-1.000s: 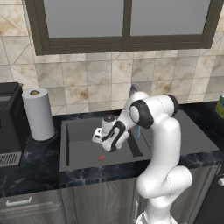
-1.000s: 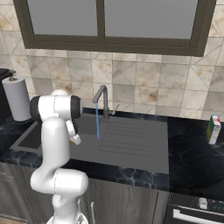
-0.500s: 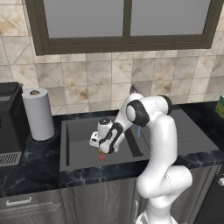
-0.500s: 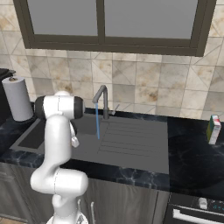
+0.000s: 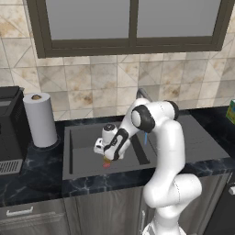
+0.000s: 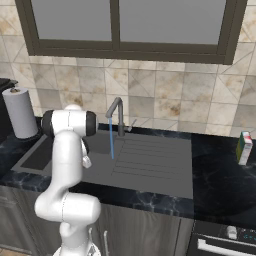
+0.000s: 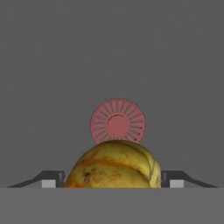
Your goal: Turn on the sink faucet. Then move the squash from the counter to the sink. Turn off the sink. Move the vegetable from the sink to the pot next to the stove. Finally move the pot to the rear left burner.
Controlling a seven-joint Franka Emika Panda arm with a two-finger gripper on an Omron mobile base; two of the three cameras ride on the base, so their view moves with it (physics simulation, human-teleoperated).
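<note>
Hand view: one squash, one drain.

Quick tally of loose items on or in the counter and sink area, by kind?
Squash: 1
Paper towel roll: 1
Carton: 1
Coffee machine: 1
Total: 4

No readable text anywhere — the small carton on the counter is too blurred.
</note>
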